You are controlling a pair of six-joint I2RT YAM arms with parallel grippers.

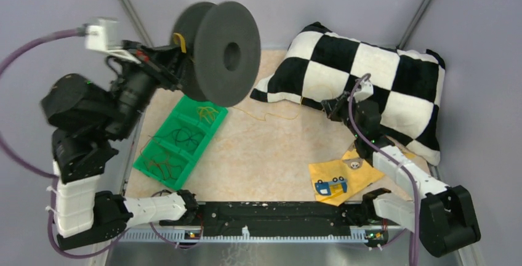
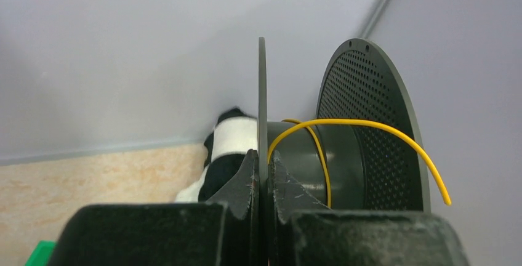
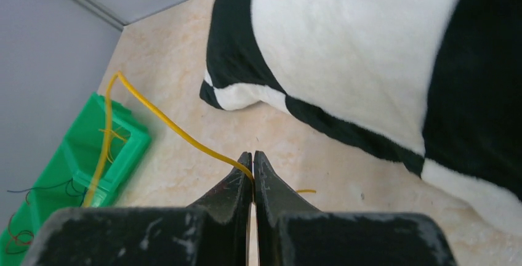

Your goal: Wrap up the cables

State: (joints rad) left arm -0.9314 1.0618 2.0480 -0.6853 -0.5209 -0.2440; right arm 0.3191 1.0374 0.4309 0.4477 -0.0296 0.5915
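**Wire pinched at one end, spool gripped at the other**

A checkered pillow (image 1: 375,87), plush, black and white, fills the far right of the beige marbled table (image 1: 271,161). At the left lies one green plastic tray (image 1: 178,143) with three compartments, each holding thin tangled wires. Near right lies a yellow sheet (image 1: 360,177) bearing a small blue item (image 1: 330,185).

The left gripper (image 2: 263,155) is raised at the far left, its fingers pressed on the thin edge of one flange of the single black spool (image 1: 224,53). The spool has two round flanges, one of them perforated. A yellow wire (image 2: 363,122) loops round the spool's hub, one end sticking out free.

The right gripper (image 3: 253,156) sits just beside the pillow's near edge, fingertips closed on the wire – fine and string-like – which runs left towards the tray.
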